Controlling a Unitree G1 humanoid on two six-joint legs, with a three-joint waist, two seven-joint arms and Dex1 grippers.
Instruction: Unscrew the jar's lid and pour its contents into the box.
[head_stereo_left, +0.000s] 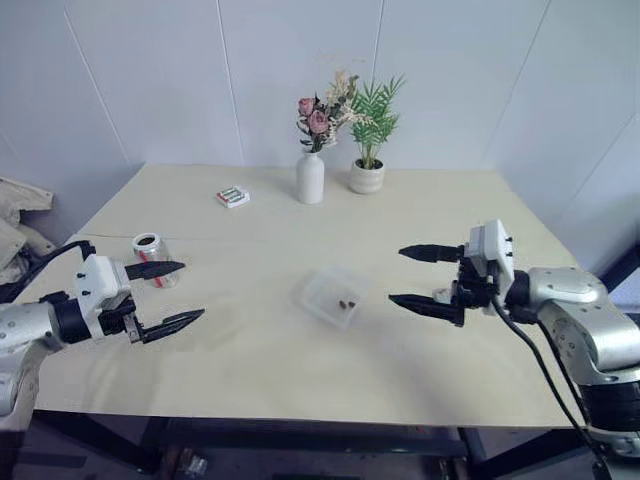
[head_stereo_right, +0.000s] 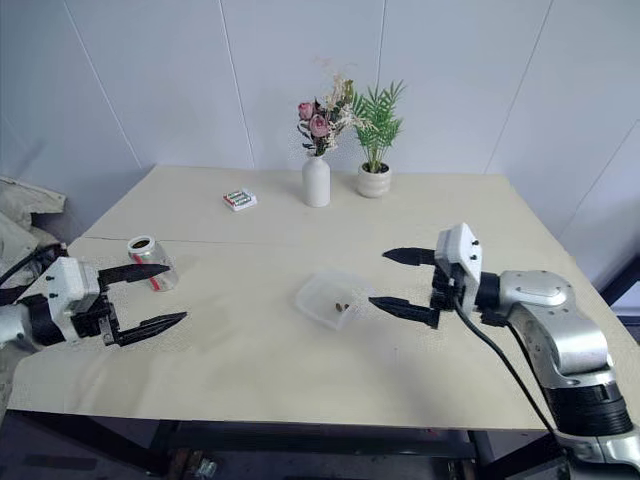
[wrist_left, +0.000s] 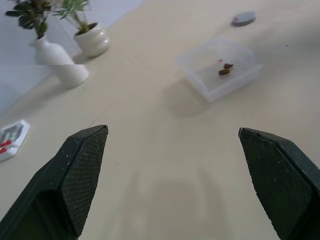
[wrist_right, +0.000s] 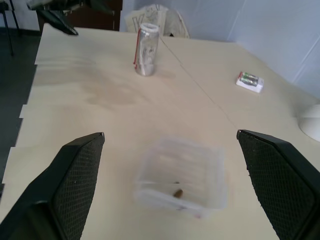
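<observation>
Both tools hover released above the tabletop (head_stereo_left: 250, 350), left tool (head_stereo_left: 170, 295) and right tool (head_stereo_left: 418, 278) each holding nothing. The jar (head_stereo_left: 150, 258) stands open near the left tool; the box (head_stereo_left: 333, 295) sits mid-tabletop with 2 brown bits (wrist_left: 225, 69) inside, and the lid (wrist_left: 244, 18) lies beyond it.

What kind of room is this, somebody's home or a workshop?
Most likely a test room dressed up to look homely: a plain pale table against bare white walls, with a white vase of flowers and a small potted plant at the back.
</observation>
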